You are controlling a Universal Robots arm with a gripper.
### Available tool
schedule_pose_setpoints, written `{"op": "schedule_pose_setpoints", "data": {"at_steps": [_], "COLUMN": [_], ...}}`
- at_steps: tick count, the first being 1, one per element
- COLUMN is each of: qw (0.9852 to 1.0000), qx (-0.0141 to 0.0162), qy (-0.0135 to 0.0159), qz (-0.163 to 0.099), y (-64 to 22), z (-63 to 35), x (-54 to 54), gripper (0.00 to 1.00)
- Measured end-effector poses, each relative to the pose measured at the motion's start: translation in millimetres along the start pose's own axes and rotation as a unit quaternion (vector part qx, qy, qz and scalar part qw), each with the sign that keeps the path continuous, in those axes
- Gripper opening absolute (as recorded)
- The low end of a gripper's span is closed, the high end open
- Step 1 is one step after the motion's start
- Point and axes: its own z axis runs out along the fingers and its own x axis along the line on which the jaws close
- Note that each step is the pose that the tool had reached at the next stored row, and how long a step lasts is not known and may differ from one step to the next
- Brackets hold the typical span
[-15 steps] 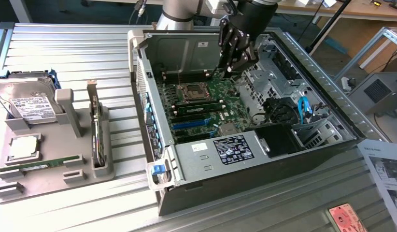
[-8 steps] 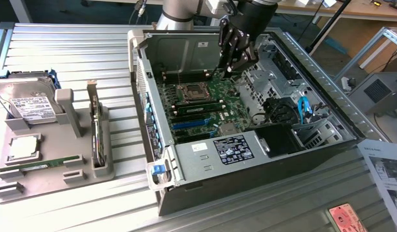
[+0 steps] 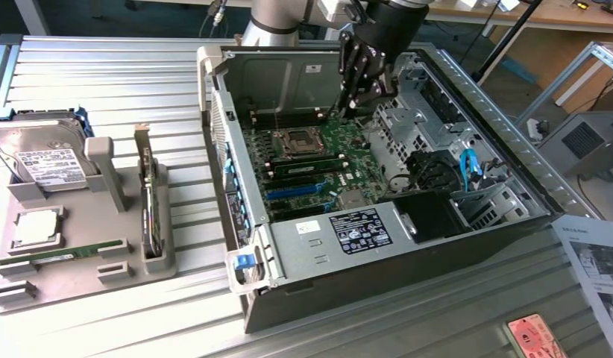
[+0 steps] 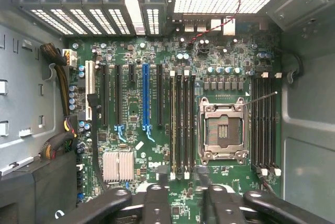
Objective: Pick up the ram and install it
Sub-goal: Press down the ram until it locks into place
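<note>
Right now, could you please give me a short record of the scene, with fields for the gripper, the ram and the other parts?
gripper: open, empty, above the motherboard inside the open computer case
ram stick in slot: green, seated in a memory slot on the motherboard
ram stick on tray: green, standing on its long edge in the grey tray, outside the case
also on tray: hard drive; card with metal bracket

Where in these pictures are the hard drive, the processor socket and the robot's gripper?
hard drive (image 3: 50,165), exterior view, on its white label.
processor socket (image 4: 222,130), wrist view, on its open middle.
gripper (image 3: 362,103), exterior view, between its fingertips.
</note>
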Motion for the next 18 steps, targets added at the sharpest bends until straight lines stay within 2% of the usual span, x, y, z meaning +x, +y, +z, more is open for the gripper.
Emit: {"op": "schedule_pose_setpoints", "data": {"at_steps": [3, 18], "qw": [1.0000, 1.0000], "qx": [0.0000, 0.0000], "qy": [0.0000, 0.0000], "qz": [0.000, 0.000], "y": [0.0, -0.5], "z": [0.0, -0.1], "x": [0.0, 0.0], "gripper": [0.11, 0.11]}}
